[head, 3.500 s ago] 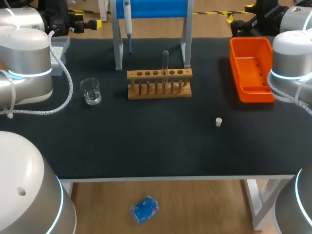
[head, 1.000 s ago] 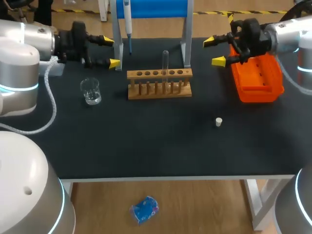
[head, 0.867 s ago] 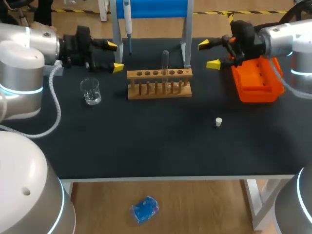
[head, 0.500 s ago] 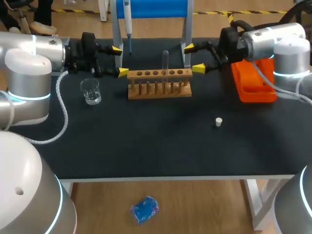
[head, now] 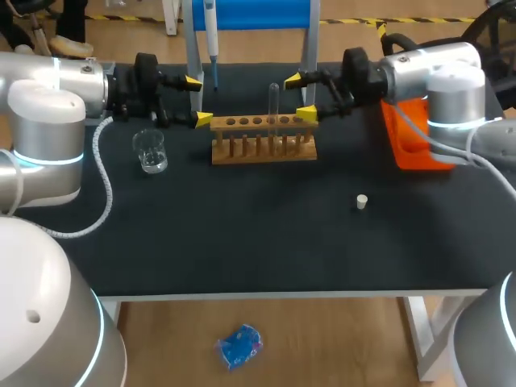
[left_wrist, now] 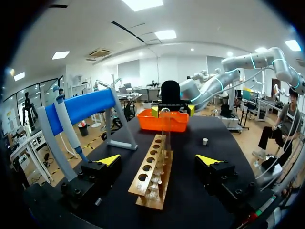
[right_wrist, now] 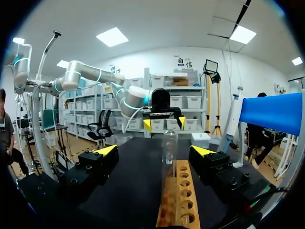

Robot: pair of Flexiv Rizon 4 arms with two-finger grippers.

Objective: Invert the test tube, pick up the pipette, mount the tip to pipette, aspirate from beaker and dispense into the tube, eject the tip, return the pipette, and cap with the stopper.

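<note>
A clear test tube stands upside down in the wooden rack. My right gripper is open just to the right of the tube, level with it and apart from it. In the right wrist view the tube stands just ahead of the open right gripper. My left gripper is open at the rack's left end; the rack lies between and ahead of its fingers. The pipette hangs on the blue stand. The beaker is front left of the rack. The white stopper lies front right.
An orange tray sits at the right behind my right arm. The stand's grey legs rise just behind the rack, close to both grippers. Bare black table lies in front of the rack.
Both grippers have come in from the sides toward the rack. In the last half second the right gripper has moved further left, close to the tube; the left has kept still.
</note>
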